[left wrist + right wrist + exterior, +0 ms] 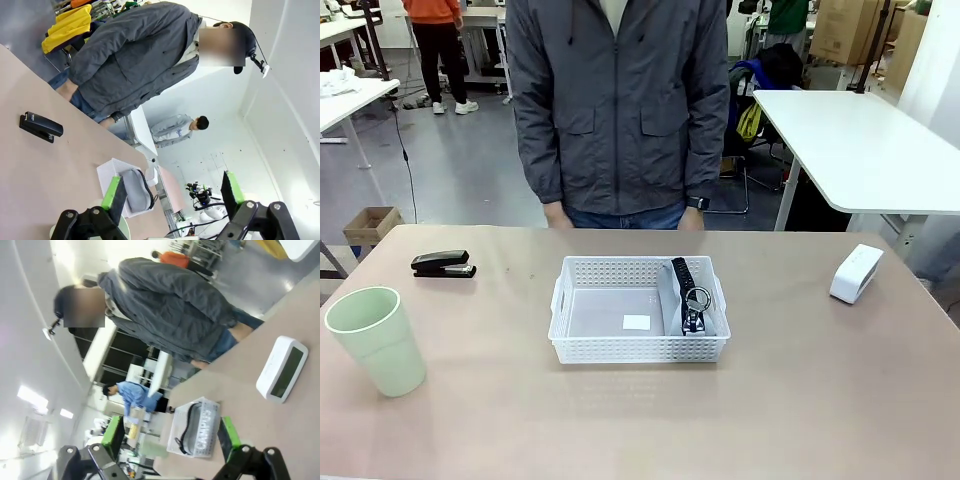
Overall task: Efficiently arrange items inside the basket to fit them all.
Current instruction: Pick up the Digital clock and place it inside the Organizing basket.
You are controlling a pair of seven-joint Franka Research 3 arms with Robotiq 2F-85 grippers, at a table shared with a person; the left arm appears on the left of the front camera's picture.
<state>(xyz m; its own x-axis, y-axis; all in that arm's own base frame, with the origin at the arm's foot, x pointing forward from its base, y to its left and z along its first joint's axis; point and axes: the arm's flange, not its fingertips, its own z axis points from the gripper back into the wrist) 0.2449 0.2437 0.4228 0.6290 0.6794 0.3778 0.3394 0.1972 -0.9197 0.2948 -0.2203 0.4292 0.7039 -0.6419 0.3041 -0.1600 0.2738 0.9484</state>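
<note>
The white lattice basket point(640, 350) sits mid-table in front of the standing person. A grey zip pouch point(692, 300) with a black edge stands on its side along the basket's right wall. A black stapler point(443, 264) lies at the far left, and a pale green cup point(378, 340) stands upright at the near left. The white boxy block point(856, 272) rests at the far right. My left gripper point(170, 190) is open and empty, high above the table, looking over the stapler point(41, 127) and the basket point(107, 172). My right gripper point(171, 437) is open and empty too, with the basket point(176, 440), the pouch point(202, 437) and the block point(282, 369) beyond it.
The person stands close to the table's far edge with arms down at the sides. A small white label lies on the basket floor point(636, 322). A white table point(860, 140) stands behind at the right, and a cardboard box point(372, 224) sits on the floor at the left.
</note>
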